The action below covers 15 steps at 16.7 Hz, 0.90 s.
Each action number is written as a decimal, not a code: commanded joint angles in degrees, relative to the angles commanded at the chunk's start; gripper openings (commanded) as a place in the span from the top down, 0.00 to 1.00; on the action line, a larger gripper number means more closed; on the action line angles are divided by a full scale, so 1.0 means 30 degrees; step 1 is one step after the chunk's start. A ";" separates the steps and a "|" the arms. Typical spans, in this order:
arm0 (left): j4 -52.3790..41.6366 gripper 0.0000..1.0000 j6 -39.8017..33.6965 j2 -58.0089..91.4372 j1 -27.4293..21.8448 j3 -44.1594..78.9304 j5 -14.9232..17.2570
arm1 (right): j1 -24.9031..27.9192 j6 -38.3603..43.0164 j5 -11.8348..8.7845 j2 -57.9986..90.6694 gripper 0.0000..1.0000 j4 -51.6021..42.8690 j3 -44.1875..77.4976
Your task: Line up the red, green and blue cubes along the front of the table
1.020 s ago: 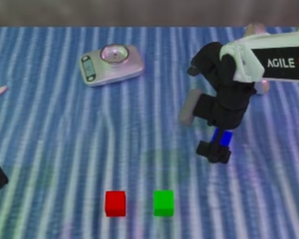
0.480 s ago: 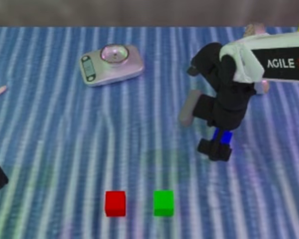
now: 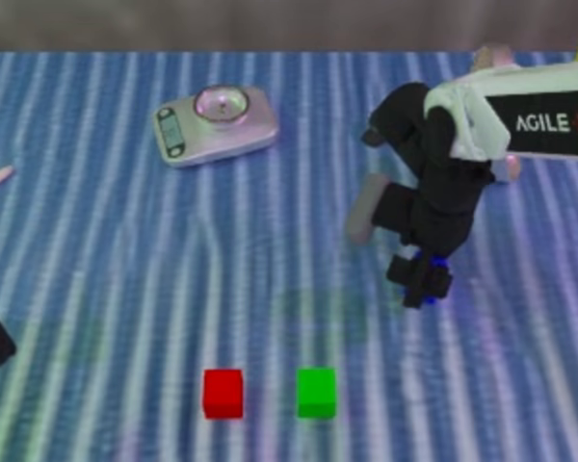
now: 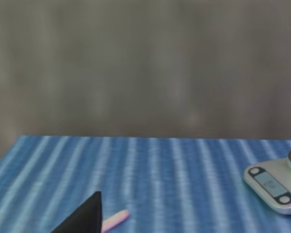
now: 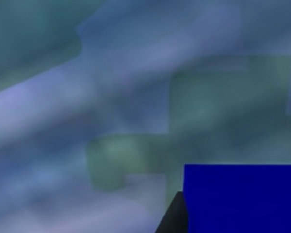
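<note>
Though hidden above, blue cube [image 5: 242, 199] (wrist-side)

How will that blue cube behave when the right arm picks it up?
The blue cube looks rigid, so it probably won't deform in the right end effector. Its flat faces suggest it won't roll if released. Its matte surface should limit slipping, though that's uncertain.

Open striped tabletop [image 3: 125, 318] right of the green cube [image 3: 316, 392] along the front edge. Red cube [image 3: 223, 393] just left of green, a gap between them. Silver scale [image 3: 214, 123] well back. Right hand [image 3: 421, 279] with blue cube [image 5: 242, 196] over mid-right.
</note>
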 joint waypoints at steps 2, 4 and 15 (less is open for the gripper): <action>0.0000 0.00 0.0000 0.0000 0.0000 0.0000 0.0000 | 0.0000 0.0000 0.0000 0.0000 1.00 0.0000 0.0000; 0.0000 0.00 0.0000 0.0000 0.0000 0.0000 0.0000 | 0.0000 0.0000 0.0000 0.0000 1.00 0.0000 0.0000; 0.0000 0.00 0.0000 0.0000 0.0000 0.0000 0.0000 | 0.0143 0.0097 -0.0143 -0.2030 1.00 -0.4327 0.2341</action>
